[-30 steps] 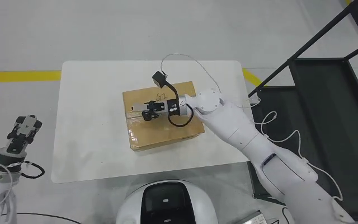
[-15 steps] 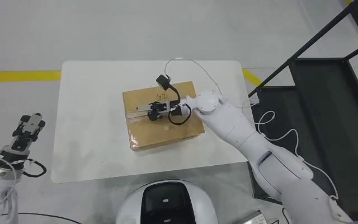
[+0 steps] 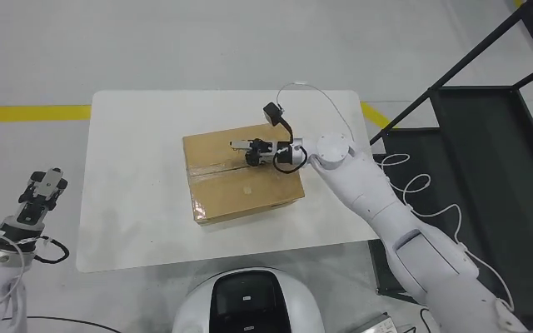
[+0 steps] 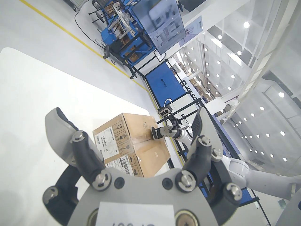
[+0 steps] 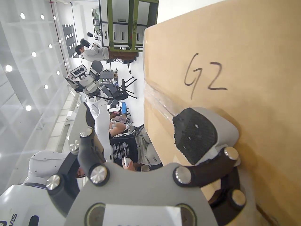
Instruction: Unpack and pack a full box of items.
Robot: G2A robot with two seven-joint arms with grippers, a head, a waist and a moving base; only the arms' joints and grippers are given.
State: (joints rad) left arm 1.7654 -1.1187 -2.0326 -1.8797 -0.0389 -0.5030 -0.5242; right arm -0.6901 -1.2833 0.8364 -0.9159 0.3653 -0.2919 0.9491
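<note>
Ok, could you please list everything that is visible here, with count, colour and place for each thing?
cardboard box: one, brown, taped shut, middle of the table
table: one, white, under the box
floor line: one, yellow, left of the table
metal frame: one, black, right of the table
right gripper: one, grey and black, open, at the box's top
left gripper: one, grey and black, open, beyond the table's left edge
</note>
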